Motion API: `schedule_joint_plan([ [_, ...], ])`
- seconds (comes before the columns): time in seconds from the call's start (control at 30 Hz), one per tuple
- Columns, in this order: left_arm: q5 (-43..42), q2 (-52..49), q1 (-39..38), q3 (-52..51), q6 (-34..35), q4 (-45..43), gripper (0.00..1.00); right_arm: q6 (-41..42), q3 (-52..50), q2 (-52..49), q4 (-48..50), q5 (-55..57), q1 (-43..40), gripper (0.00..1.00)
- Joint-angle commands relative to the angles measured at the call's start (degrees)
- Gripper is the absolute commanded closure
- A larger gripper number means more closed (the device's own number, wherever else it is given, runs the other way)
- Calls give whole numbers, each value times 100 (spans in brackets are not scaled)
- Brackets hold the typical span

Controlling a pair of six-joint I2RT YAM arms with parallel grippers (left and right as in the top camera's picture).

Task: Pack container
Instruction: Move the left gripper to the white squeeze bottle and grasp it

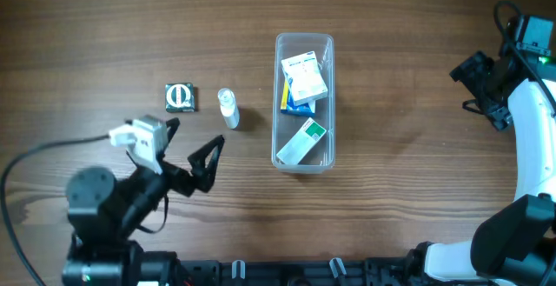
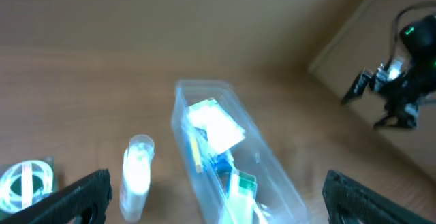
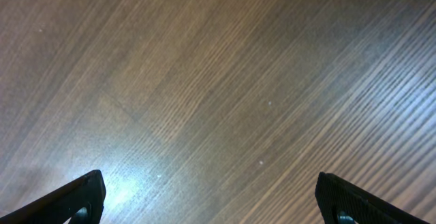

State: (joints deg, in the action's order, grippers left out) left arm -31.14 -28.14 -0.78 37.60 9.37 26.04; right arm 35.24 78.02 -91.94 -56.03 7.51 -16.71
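The clear plastic container stands at the table's middle, long side running front to back. It holds a white box over a blue and yellow box and a white-and-green box. It also shows blurred in the left wrist view. A small clear bottle lies left of it, also in the left wrist view. A small dark box with a round mark lies further left. My left gripper is open and empty, in front of the bottle. My right gripper is open and empty at the far right.
The left arm's white camera housing and black cable lie at the front left. The right arm stands along the right edge. The right wrist view shows only bare wood.
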Motion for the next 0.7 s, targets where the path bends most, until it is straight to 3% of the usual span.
schedule_joint_plan([
  [0.0,350,-1257,26,1591,-551,1694,0,-39,-15,-48,11,-52,-9,0],
  [0.07,476,-2081,26,2356,-758,2824,0,-39,-15,-48,11,-52,-9,0],
  [0.17,-129,-2559,26,2474,-223,2811,0,-39,-15,-48,11,-52,-9,0],
  [0.23,-72,-2728,2,2479,-225,2745,1,-39,-15,-48,11,-55,-9,0],
  [0.3,623,-2848,-264,2490,-35,2833,1,-39,-15,-48,13,-52,-9,0],
  [0.47,3609,-4214,-1915,3185,1222,3366,0,-39,-15,-48,13,-52,-9,0],
  [0.67,3703,-5987,-1714,4129,1021,3200,0,-39,-15,-48,13,-52,-9,0],
])
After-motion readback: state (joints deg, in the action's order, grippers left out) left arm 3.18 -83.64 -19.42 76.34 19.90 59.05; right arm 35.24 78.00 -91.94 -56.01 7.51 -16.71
